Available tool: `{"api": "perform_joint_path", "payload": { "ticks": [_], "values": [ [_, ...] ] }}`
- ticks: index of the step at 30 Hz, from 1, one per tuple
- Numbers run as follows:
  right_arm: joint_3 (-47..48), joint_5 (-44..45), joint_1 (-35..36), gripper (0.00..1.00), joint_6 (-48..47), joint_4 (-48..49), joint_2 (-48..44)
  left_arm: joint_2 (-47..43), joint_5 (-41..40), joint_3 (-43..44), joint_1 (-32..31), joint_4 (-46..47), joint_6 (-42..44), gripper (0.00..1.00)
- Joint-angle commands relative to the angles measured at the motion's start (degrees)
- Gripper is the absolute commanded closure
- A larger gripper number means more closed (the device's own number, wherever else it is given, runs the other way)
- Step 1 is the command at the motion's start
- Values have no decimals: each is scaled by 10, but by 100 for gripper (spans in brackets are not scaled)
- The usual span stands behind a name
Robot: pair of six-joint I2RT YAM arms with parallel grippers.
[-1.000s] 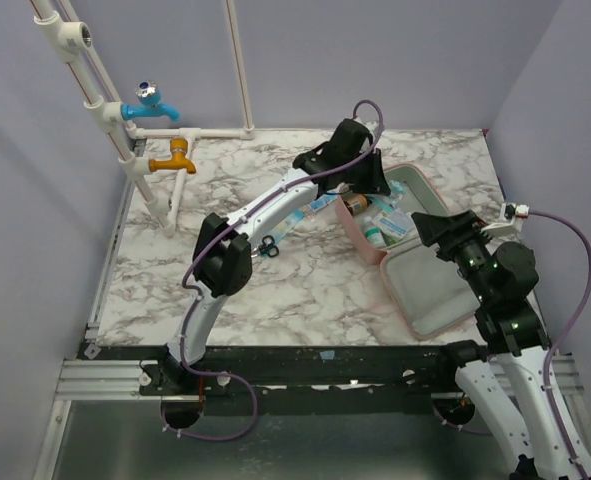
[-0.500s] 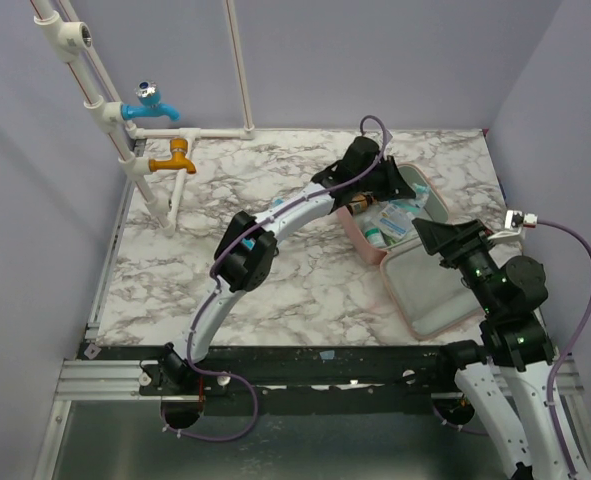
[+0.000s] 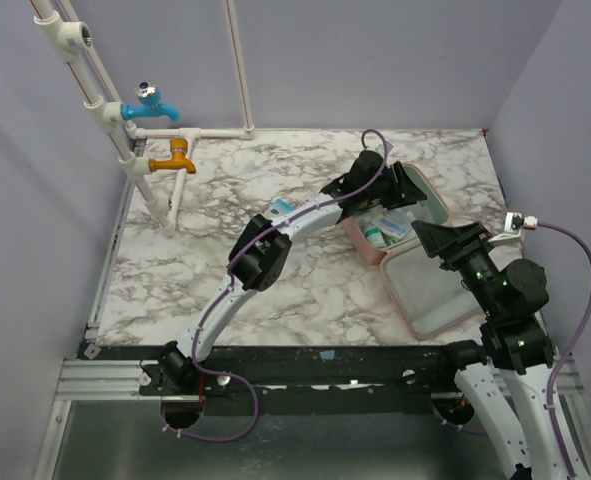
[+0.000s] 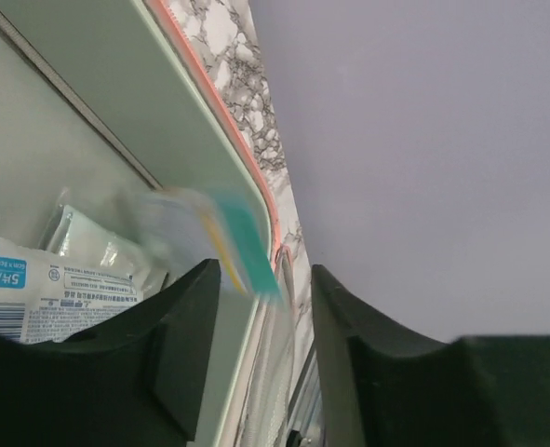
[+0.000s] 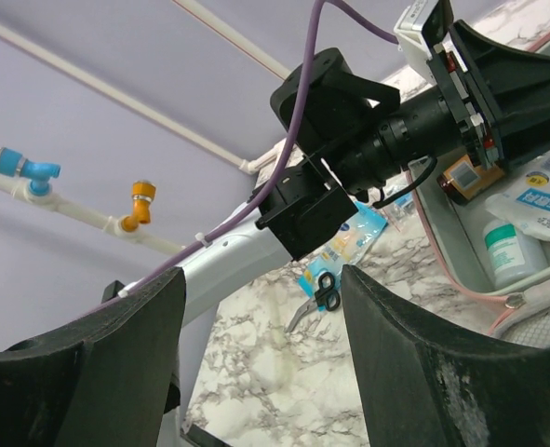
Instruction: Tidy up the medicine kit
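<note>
Sachets [image 3: 393,225] lie in the medicine kit [image 3: 427,296]; left end effector [image 4: 265,272] and right end effector [image 5: 262,275] spread.

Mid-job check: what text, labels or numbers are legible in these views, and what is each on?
"5片/袋", as best it reads: blue patch on the white-and-blue foil sachet inside the pink soft medicine kit.
Fine print under it: too small to read.
Moving teal-and-yellow packet, left wrist view: motion-blurred, unreadable.
Orange label on the small brown bottle, right wrist view: too small to read.
Top view: nothing legible.
</note>
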Motion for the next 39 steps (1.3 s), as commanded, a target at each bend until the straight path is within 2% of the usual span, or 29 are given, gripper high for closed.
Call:
{"api": "perform_joint_path", "payload": {
  "ticks": [1,7,19,28,35,39],
  "values": [
    [-8,-12,-3,29,2,-11,-5,11,-22,19,-1,39,-12,48],
    [-9,-12,-3,29,-4,-7,1,-10,-16,-10,1,51,-5,42],
    [-2,-59,-3,29,-45,7,50,-209,-31,-241,36,29,91,40],
    [9,-126,-3,29,-78,12,103,-368,-76,-366,55,-68,196,37],
    [-10,-162,-2,30,-65,54,133,-485,-161,-421,63,-169,275,34],
    [-6,-178,-2,30,-72,73,190,-547,-215,-458,69,-217,304,30]
  ]
}}
